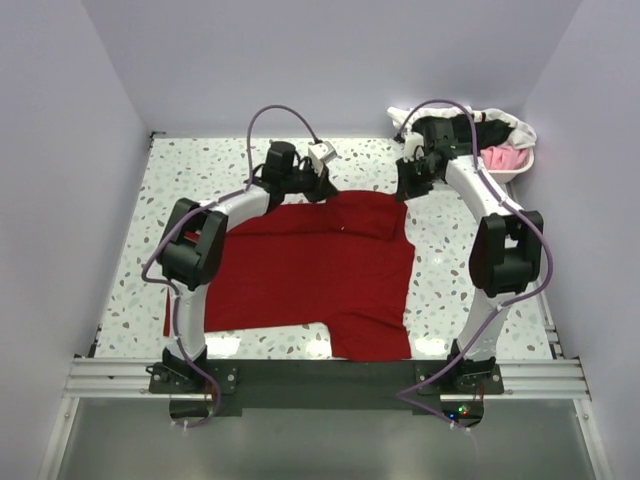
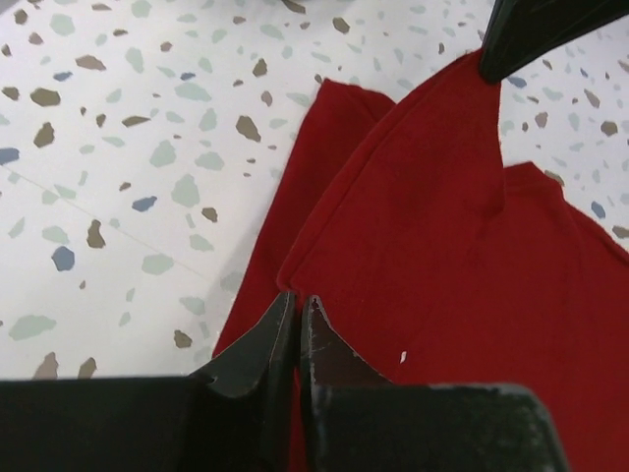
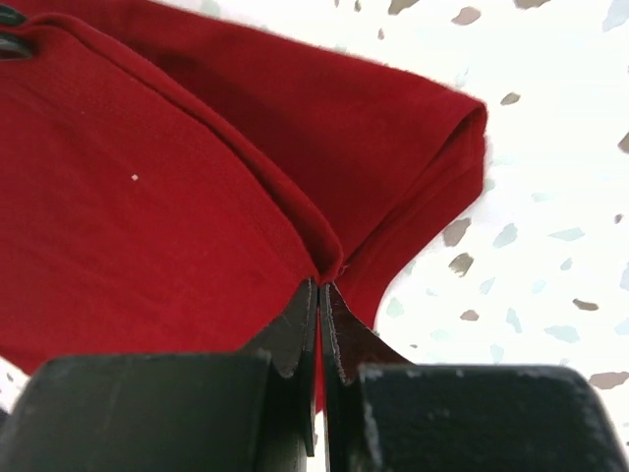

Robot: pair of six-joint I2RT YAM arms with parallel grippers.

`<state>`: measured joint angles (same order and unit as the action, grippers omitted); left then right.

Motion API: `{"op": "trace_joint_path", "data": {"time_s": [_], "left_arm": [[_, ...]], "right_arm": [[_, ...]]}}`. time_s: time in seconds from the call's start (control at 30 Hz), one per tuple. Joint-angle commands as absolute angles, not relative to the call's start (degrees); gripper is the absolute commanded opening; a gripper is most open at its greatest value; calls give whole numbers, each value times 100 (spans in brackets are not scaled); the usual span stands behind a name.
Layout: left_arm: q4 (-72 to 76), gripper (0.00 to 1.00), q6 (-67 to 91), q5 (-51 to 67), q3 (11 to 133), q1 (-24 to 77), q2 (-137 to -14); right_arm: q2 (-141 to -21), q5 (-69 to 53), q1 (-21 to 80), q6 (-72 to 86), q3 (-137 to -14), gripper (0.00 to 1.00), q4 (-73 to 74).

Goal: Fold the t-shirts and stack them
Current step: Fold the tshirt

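A large dark red t-shirt [image 1: 310, 270] lies spread on the speckled table, its far edge folded over. My left gripper [image 1: 318, 190] is shut on that fold near its middle; in the left wrist view its jaws [image 2: 298, 303] pinch the red cloth [image 2: 432, 226]. My right gripper [image 1: 403, 190] is shut on the far right corner; in the right wrist view its jaws [image 3: 321, 287] pinch the folded hem [image 3: 197, 177]. Black, pink and white shirts [image 1: 500, 150] lie in the basket at the far right.
A white basket [image 1: 520, 168] stands at the table's far right corner. The speckled table [image 1: 200, 170] is walled on three sides. The arm bases sit on a rail at the near edge [image 1: 320, 378].
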<state>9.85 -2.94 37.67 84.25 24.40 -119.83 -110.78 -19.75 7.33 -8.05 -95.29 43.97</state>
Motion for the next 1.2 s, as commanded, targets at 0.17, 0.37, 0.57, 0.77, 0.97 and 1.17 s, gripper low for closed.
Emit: {"op": "trace_joint_path", "data": {"time_s": [0.17, 0.37, 0.57, 0.77, 0.97, 1.17], "left_arm": [[589, 0, -1309, 4394, 7428, 2408, -11057], [387, 0, -1714, 4614, 6847, 2408, -10837], [316, 0, -1837, 4693, 6452, 2426, -10749], [220, 0, -1916, 4755, 6144, 2470, -10661], [246, 1, -1942, 4764, 5907, 2514, -10529], [220, 2, -2004, 4632, 5845, 2505, -10441]], "right_arm": [[-10310, -2513, 729, -1063, -8685, 0, 4781], [-10020, -2601, 843, -1134, -7964, 0, 4737], [-9976, -2646, 861, -1186, -7691, 0, 4746], [-9888, -2681, 905, -1283, -7480, 0, 4808], [-9765, -2760, 993, -1345, -7313, 0, 4869], [-9659, -2733, 1090, -1371, -7233, 0, 4922]]}}
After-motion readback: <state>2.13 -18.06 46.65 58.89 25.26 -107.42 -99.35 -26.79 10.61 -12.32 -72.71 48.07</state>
